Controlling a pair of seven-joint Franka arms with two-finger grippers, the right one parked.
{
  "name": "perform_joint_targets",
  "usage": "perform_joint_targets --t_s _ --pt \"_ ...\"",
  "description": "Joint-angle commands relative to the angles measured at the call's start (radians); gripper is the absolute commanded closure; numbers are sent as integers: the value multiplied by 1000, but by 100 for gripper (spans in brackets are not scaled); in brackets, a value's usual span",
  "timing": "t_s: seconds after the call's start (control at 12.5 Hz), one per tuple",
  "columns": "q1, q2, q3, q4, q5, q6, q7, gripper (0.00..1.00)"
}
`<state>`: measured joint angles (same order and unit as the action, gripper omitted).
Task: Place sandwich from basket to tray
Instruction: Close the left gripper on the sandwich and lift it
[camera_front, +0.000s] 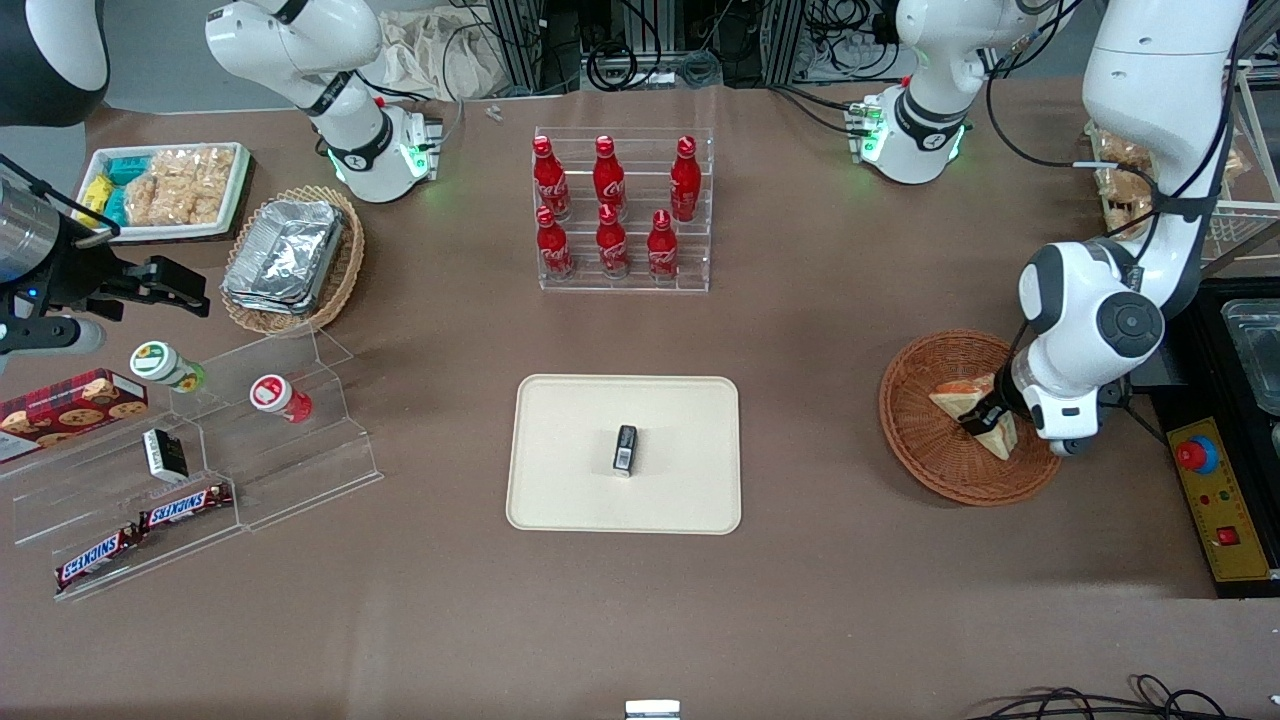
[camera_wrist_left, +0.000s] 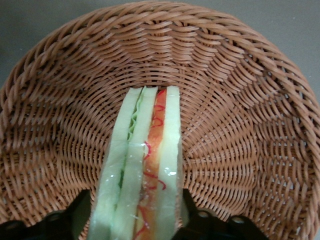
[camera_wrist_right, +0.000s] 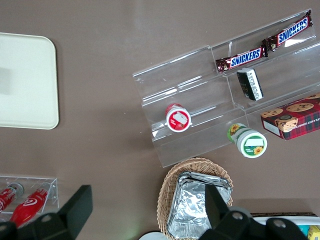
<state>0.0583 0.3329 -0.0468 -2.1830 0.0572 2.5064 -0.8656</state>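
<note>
While the cream tray (camera_front: 560, 500) waits mid-worktop with a small dark packet (camera_front: 625, 448) lying near its centre, the working arm's pincer (camera_front: 982, 418) sits low inside the reddish-brown basket (camera_front: 915, 440) toward that arm's end of the worktop, its fingers (camera_wrist_left: 67, 222) flanking the wrapped sandwich (camera_front: 975, 405) on both bread faces. From the wrist camera the wedge (camera_wrist_left: 142, 175) stands on edge between the two dark pads, which appear to be pressed against or just beside the bread (whether they are fully clamped or a hair apart cannot be told from these views). The step in hand looks like securing the grip before lifting. Done well, that means a squeeze firm enough to hold the clear wrap without crushing the soft bread, then a straight rise so the wedge clears the woven rim (camera_wrist_left: 280, 60) before any sideways travel. On the tray, the bare surface beside the dark packet seems the sensible spot to set down
</note>
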Motion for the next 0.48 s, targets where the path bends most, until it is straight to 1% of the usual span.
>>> perform_joint_targets --t_s 0.0,0.08,0.16,0.24,0.4 --pt "-11 -3 -1 25 19 12 -58 100" --pt "-11 -21 -4 37 23 -16 -56 100" --pt "-12 -46 -10 64 35 -94 -50 100" --pt "-15 -63 -27 128 36 -212 -49 100" --pt "-32 -69 -70 346 35 -512 -47 100"
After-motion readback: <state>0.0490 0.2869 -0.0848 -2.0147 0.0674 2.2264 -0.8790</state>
